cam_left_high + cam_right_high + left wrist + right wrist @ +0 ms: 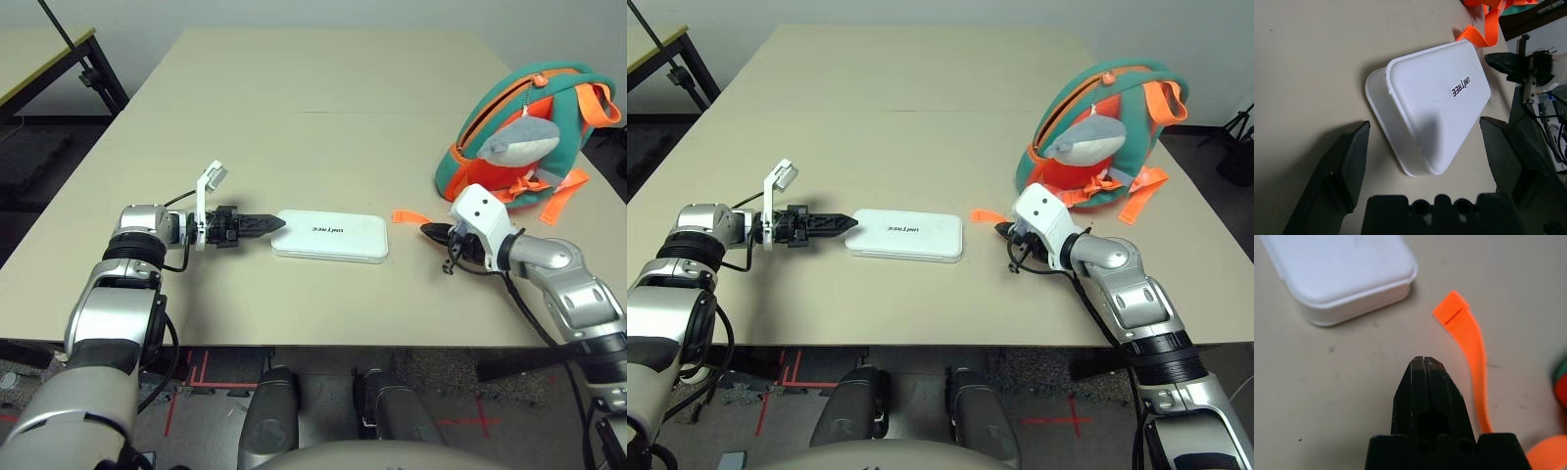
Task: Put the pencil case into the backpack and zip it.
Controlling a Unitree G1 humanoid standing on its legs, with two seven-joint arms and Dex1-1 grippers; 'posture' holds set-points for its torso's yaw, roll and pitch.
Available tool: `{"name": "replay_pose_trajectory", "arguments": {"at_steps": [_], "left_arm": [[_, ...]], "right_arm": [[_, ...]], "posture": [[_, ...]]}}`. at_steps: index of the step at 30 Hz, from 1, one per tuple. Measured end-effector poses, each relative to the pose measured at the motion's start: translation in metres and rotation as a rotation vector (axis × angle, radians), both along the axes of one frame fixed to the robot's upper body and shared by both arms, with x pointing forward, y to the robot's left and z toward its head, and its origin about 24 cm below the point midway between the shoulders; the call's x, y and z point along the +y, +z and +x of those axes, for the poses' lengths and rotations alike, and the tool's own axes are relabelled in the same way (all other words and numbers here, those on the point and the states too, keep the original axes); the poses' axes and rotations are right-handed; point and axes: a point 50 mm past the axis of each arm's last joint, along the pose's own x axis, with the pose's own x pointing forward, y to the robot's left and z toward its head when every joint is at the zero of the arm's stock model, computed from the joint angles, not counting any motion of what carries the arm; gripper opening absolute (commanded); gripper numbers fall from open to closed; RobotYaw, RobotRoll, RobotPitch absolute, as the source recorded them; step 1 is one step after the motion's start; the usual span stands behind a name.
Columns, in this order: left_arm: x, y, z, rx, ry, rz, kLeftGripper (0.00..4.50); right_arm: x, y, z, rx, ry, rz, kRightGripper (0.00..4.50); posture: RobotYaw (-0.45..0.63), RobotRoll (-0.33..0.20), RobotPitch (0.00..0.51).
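**Inspector A:** Head views first. What containers were noted?

**Inspector B:** Two. The backpack (pixel 524 137) stood upright at the far right of the tabletop (pixel 294 117), its zipper gaping along the top edge; the interior could not be seen. A plush fish charm (pixel 519 139) hung against its front. The pencil case (pixel 330 235) lay flat and closed near the front of the tabletop, well apart from the backpack, lettering upward. Its contents could not be told.

**Inspector A:** And the arms?

**Inspector B:** The left gripper (pixel 269 224) pointed at the case's left end, tips just beside it. The right gripper (pixel 431 232) sat low between case and backpack, beside an orange strap (pixel 406 216) lying loose on the surface.

**Inspector A:** Left wrist view?

**Inspector B:** It settled what the head views left unclear: the left jaws stood wide apart, one finger (pixel 1344 169) on each side, with the case's near end between them but untouched. The right gripper's dark tip appeared beyond the case.

**Inspector A:** Right wrist view?

**Inspector B:** The right jaws were pressed fully together, gripping nothing, held over bare tabletop. The strap's free end lay just beside them; a corner of the case lay farther off.
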Motion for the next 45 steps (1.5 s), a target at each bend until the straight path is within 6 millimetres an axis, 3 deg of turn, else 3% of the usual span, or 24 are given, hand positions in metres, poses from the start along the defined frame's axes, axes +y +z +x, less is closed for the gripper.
{"name": "replay_pose_trajectory", "arguments": {"at_steps": [15,45], "left_arm": [[0.001,0.0,-0.001,0.007,0.001,0.007,4.5],[0.015,0.004,-0.005,0.037,0.015,0.047,4.5]], "right_arm": [[0.038,-0.013,0.017,-0.02,0.104,-0.021,0.02],[0.075,-0.014,0.026,-0.033,0.182,-0.024,0.02]], "posture": [[0.11,0.0,0.1],[0.12,0.0,0.094]]}}
